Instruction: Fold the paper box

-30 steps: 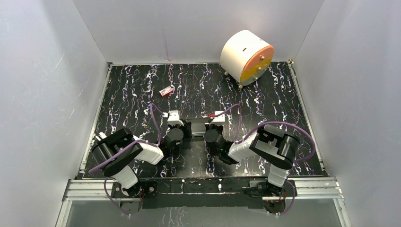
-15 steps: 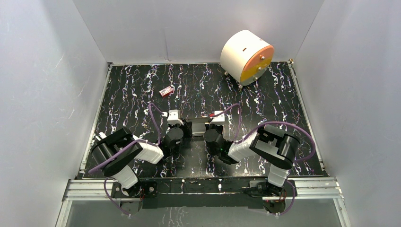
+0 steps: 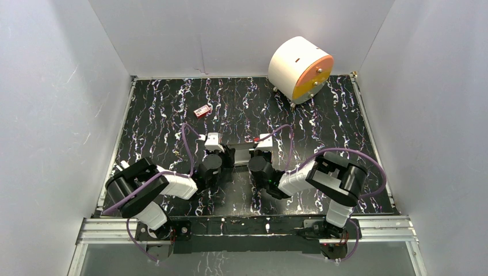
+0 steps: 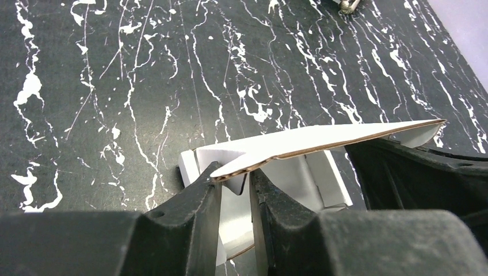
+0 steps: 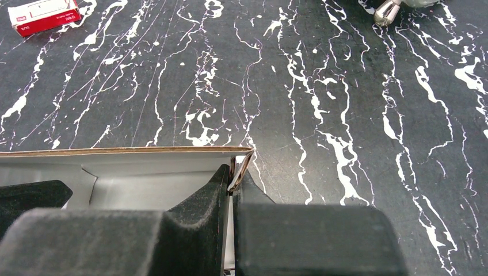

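Note:
The paper box (image 3: 242, 152) is white thin cardboard, partly folded, between both grippers at mid-table and mostly hidden by them from above. In the left wrist view a long flap of the paper box (image 4: 322, 135) stretches to the right over its open inside. My left gripper (image 4: 235, 175) is nearly closed, with the flap's near corner and a small tab loose between its fingertips. In the right wrist view my right gripper (image 5: 232, 178) is shut on the doubled-over end wall of the paper box (image 5: 144, 172). From above, the left gripper (image 3: 229, 154) and right gripper (image 3: 251, 156) face each other.
A big white cylinder with an orange face (image 3: 300, 69) stands at the back right on small metal feet (image 5: 387, 10). A tiny red item (image 3: 202, 111) lies left of centre toward the back, also seen as the red item (image 5: 45, 14). White walls enclose the black marbled table (image 3: 345, 132).
The left arm has risen and shifted slightly, and its wrist has nudged toward the box. The right arm and the box have barely moved. Only the right grip holds.

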